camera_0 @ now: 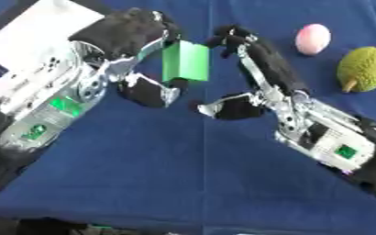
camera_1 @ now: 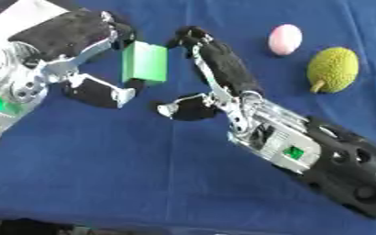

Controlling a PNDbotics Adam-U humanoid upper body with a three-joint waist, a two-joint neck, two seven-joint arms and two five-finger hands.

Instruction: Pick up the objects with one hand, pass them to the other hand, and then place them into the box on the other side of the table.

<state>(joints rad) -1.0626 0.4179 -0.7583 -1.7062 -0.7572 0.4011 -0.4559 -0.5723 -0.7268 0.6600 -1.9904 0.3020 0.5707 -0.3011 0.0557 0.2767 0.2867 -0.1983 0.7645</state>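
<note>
We judge the handover underway: our left hand (camera_0: 135, 50) curls round the flat, smooth green rectangular block (camera_0: 185, 61) above the blue cloth table (camera_0: 183, 174), our right hand (camera_0: 251, 69) opened beside it, while the smooth pink egg-shaped object (camera_0: 312, 39), bumpy yellow-green fruit (camera_0: 364, 69) and white box (camera_0: 39, 32) wait.

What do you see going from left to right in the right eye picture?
Left hand → green block → right hand → pink egg-shaped thing → bumpy green fruit.
</note>
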